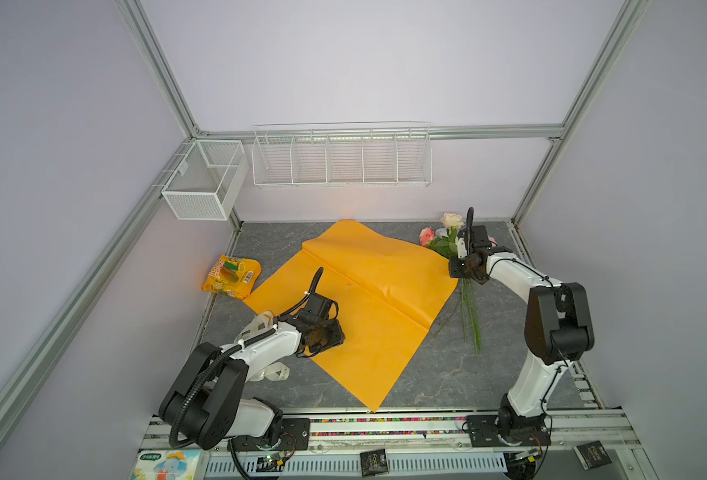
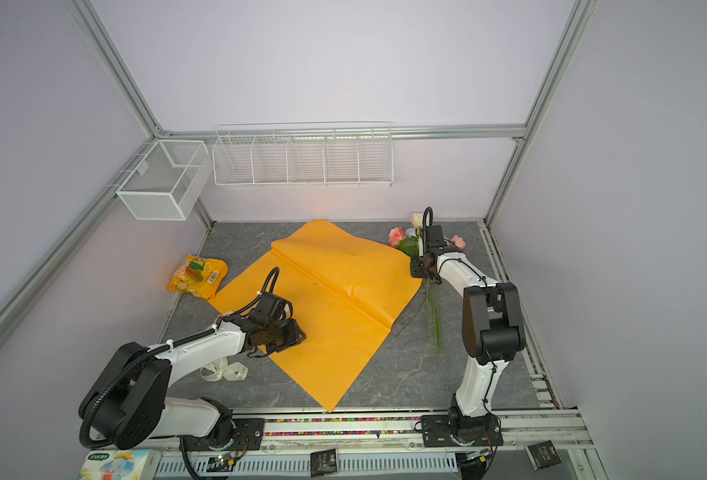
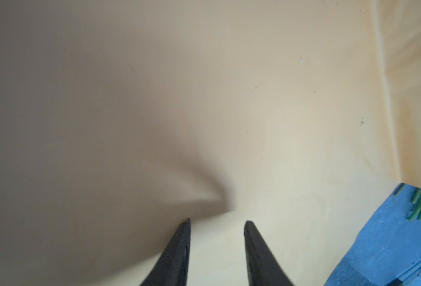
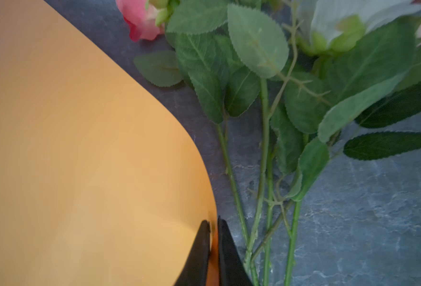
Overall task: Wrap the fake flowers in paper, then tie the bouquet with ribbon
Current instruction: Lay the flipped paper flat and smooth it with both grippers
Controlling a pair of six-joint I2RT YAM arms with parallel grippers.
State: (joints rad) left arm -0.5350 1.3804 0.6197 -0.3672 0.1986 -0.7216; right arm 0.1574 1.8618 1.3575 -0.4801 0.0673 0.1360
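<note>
Right wrist view — bouquet (image 4: 303,109) beside orange paper (image 4: 80,148), likely light, springy: grab stems (image 4: 263,153); right gripper (image 4: 212,220) clamping paper, left gripper (image 3: 218,220) apart.

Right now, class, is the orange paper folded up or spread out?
Spread out. The orange paper lies open on the table with one crease across it; the bouquet lies beside it, unwrapped.

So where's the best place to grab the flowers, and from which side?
Grip the flowers by the bare stems below the leaves, where they lie bunched and nearly parallel on the table. Coming from straight above with the jaws straddling the stems looks best. The blooms and leaves fan out and would probably crush, and the paper borders one side.
</note>
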